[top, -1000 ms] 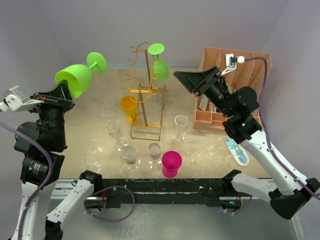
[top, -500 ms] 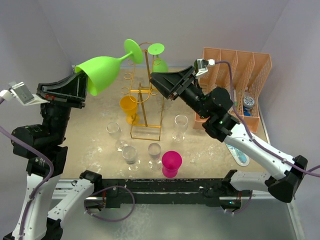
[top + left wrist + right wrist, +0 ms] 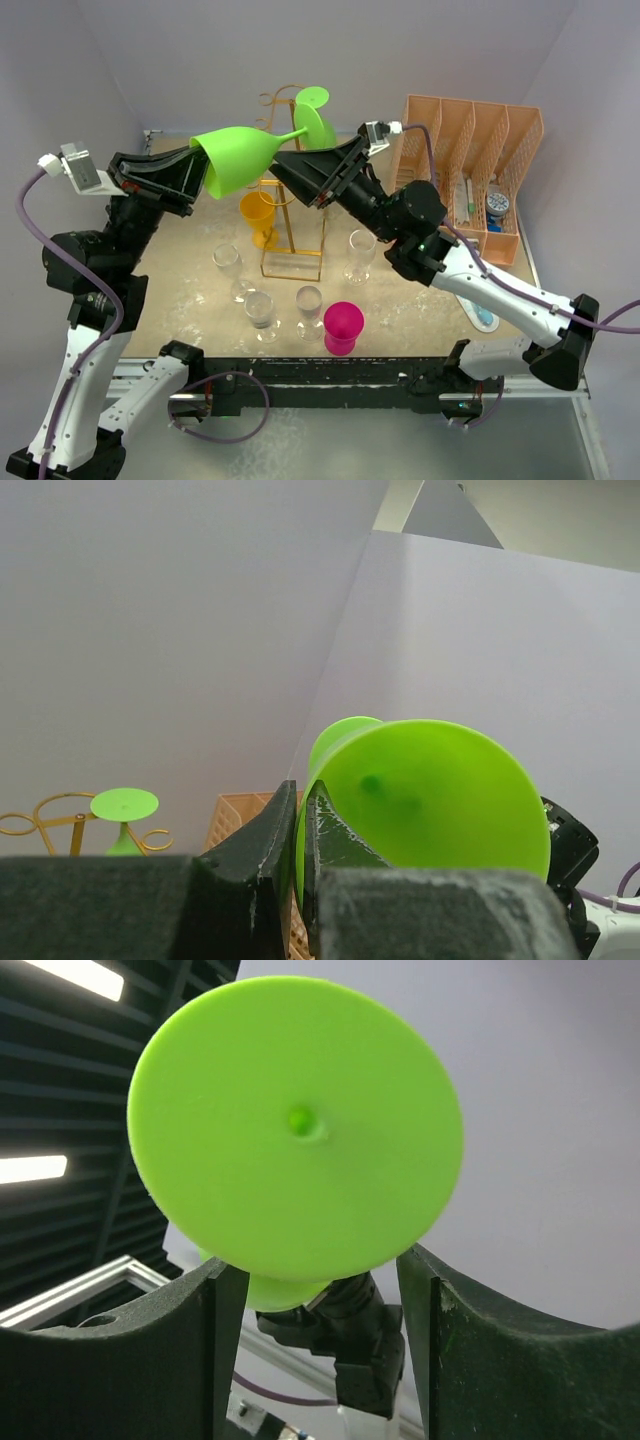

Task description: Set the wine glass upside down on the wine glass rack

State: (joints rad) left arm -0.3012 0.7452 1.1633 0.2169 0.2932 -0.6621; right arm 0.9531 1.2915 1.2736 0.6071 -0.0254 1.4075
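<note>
The left hand (image 3: pixel 203 178) is clenching the wine glass (image 3: pixel 245 155) by its rim, sideways at eleven o'clock of the wine glass rack (image 3: pixel 290 235), probably offering its foot (image 3: pixel 295 1125) to the released right hand (image 3: pixel 292 170) straddling it.

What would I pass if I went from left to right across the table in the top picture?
small clear glass → gold wine glass rack → tall clear glass → peach organizer

The left arm (image 3: pixel 75 365) and right arm (image 3: pixel 500 295) have white shells, black joints and purple cables (image 3: pixel 19 205); the left hand (image 3: pixel 300 805) and right hand (image 3: pixel 295 180) are black.
</note>
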